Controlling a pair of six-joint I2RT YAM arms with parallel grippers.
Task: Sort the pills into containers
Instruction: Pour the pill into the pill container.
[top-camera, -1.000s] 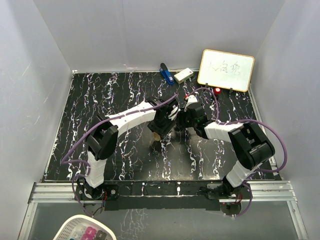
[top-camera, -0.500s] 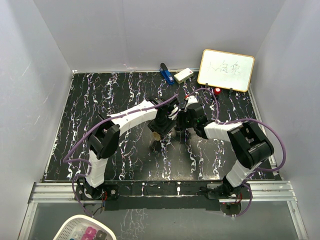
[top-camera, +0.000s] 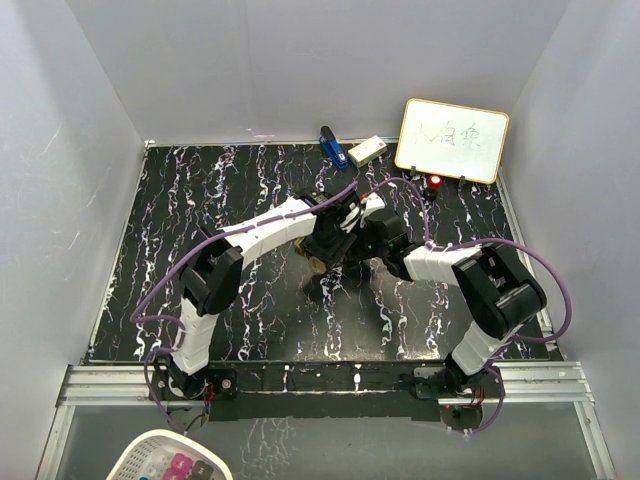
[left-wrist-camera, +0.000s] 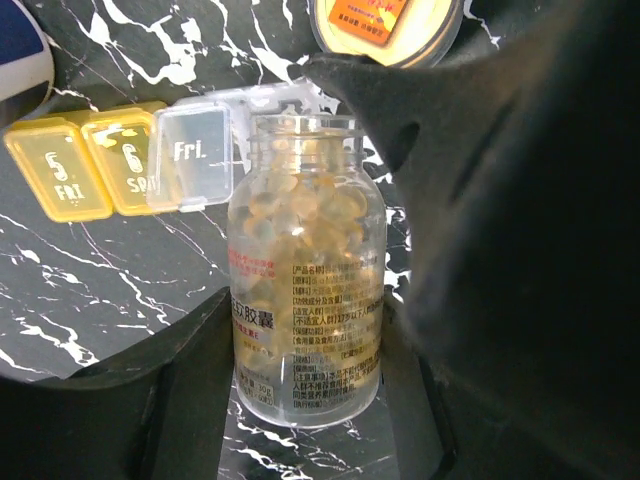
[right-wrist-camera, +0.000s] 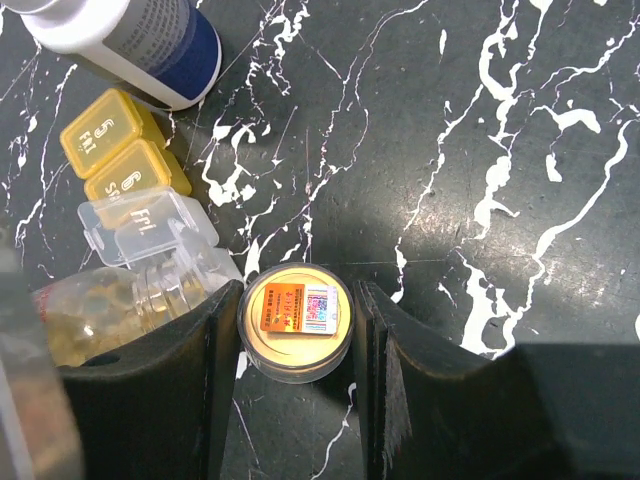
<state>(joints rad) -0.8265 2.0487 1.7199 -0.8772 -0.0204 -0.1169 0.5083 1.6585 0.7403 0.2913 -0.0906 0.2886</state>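
My left gripper (left-wrist-camera: 305, 375) is shut on the golden-amber bottle (left-wrist-camera: 305, 300). The bottle is uncapped and holds several yellow pills (left-wrist-camera: 300, 215); its mouth points at the pill box (left-wrist-camera: 90, 165), whose clear "Fri" lid (left-wrist-camera: 192, 155) stands open. My right gripper (right-wrist-camera: 295, 345) is shut on the bottle's round cap (right-wrist-camera: 295, 315), which carries an orange sticker. It hovers just beside the bottle's neck (right-wrist-camera: 165, 290). From above, both grippers meet at mid-table, left (top-camera: 322, 250) and right (top-camera: 352, 228). The dark bottle with a white cap (right-wrist-camera: 150, 40) lies beyond the pill box (right-wrist-camera: 125, 150).
A blue object (top-camera: 331, 146) and a white block (top-camera: 366, 150) lie at the table's far edge. A small whiteboard (top-camera: 452, 140) leans at the back right, with a red item (top-camera: 435, 182) before it. A white basket (top-camera: 170, 462) sits below the near rail.
Both wrists have edged a little toward the back of the table and closer together, the left one carrying the bottle with it. Neither grip has changed.
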